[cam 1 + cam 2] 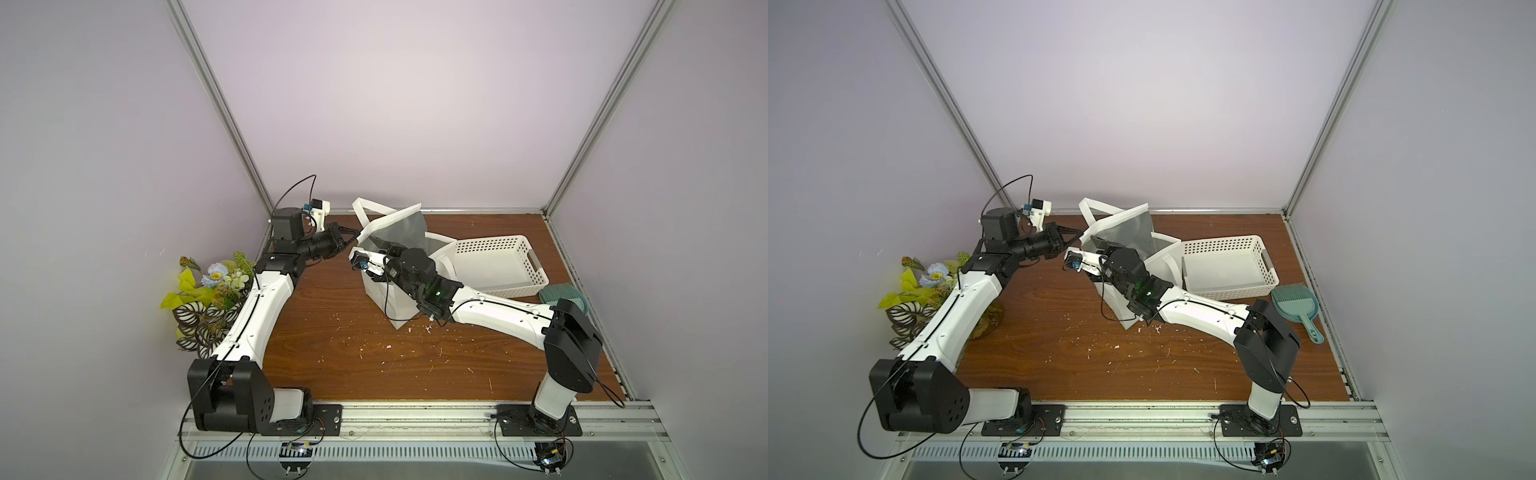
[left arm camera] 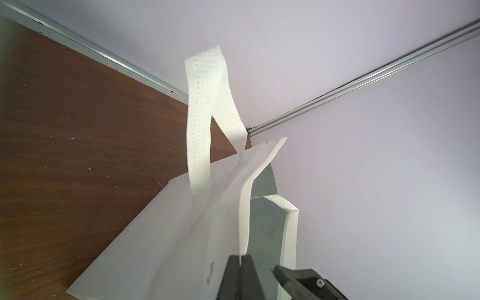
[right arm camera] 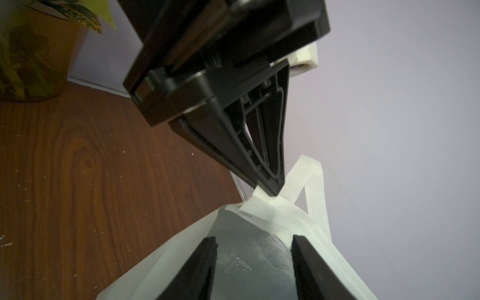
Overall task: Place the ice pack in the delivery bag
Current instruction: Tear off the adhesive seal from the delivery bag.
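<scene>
Nearest lens: black right gripper (image 3: 254, 241) is reaching into the bag mouth with its jaws spread, pinching nothing that shows.
Left arm: black left gripper (image 2: 240, 259) is pressing its jaws together on the thin white rim and holding the mouth open.
Container: boxy white fabric delivery bag (image 1: 376, 300) with silver foil lining is standing on the brown wood-grain tabletop (image 1: 353, 357), just beside the white perforated plastic basket (image 1: 494, 248).
Cargo: ice pack, a soft whitish pouch, is showing neither on the tabletop nor in the basket. A grey dimpled surface with faint marks (image 3: 237, 268) is lying between the right jaws, and whether it is pouch or lining cannot be told.
Hazard, rim slip: the left jaws are gripping only a narrow edge of fabric. If it slides free, the flap is likely to fall across the mouth.
Hazard, snag: white perforated strap handle (image 2: 198, 124) is looping close to the opening, so a spread jaw backing out could hook it and lift the bag.
Hazard, tipping: the right wrist is passing over the near wall, contact unclear. A sideways pull could drag or topple the light bag and spill whatever is inside.
</scene>
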Robot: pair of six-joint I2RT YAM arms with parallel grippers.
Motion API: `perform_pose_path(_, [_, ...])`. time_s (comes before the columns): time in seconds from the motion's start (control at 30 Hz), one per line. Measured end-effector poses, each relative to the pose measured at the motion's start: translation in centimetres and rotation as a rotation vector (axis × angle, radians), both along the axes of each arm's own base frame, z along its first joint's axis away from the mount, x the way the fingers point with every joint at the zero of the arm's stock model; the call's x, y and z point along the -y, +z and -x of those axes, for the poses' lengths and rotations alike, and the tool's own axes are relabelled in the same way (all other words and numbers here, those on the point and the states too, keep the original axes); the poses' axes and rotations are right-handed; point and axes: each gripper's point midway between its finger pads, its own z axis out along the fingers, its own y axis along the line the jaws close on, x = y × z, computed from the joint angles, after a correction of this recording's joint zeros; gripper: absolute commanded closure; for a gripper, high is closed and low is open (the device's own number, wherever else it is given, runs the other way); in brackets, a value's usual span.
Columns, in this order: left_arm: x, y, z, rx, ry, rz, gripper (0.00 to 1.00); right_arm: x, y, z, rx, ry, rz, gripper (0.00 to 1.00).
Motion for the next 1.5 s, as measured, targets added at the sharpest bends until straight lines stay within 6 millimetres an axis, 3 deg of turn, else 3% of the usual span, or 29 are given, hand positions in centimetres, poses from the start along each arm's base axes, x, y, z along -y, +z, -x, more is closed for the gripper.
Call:
perform_pose_path(0.37, [0.0,0.2,-0.1,-0.004,0.006,0.011,1.0,-0.7,-0.5,-1.1,0.036,-0.03,-0.006,0.56])
perform_pose_path(0.93, [-0.7,-0.2,0.0,-0.045,0.064,0.037,1.0,-1.1,0.2,-1.1,0.077,-0.047,-0.041,0.52])
perform_pose_path(1.17, [-0.8,-0.5,0.1,-0.059,0.07,0.043,1.0,-1.4,-0.7,-1.3,0.076,-0.049,-0.025,0.52])
perform_pose_path(1.5, [-0.8,-0.5,0.2,-0.059,0.071,0.045,1.0,-1.4,-0.3,-1.7,0.092,-0.069,-0.039,0.54])
